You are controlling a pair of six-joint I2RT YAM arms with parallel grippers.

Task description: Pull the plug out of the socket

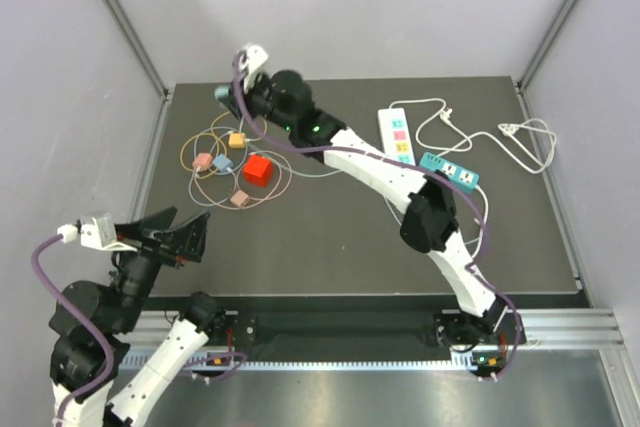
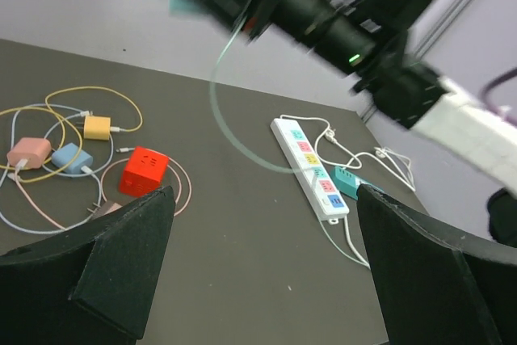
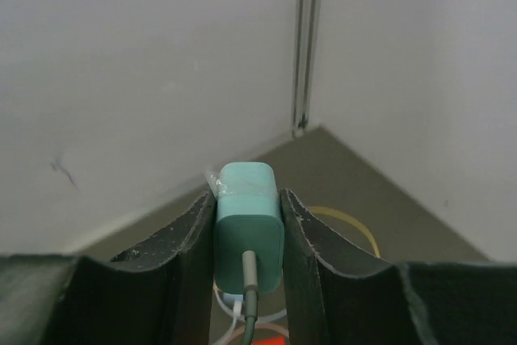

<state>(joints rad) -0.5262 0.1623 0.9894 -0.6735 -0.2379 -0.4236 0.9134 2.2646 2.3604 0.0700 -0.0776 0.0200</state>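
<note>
Right wrist: teal plug [image 3: 248, 228] clamped btwn right fingers [image 3: 191, 250], cable [image 3: 250, 279] hanging below; left fingers [image 2: 121, 272] spread wide, empty.

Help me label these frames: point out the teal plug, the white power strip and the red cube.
teal plug [image 3: 249, 228]: right wrist view, on the middle of its body.
white power strip [image 2: 312, 169]: left wrist view, on the middle of its top face.
red cube [image 1: 258, 170]: top external view, on its top face.
</note>
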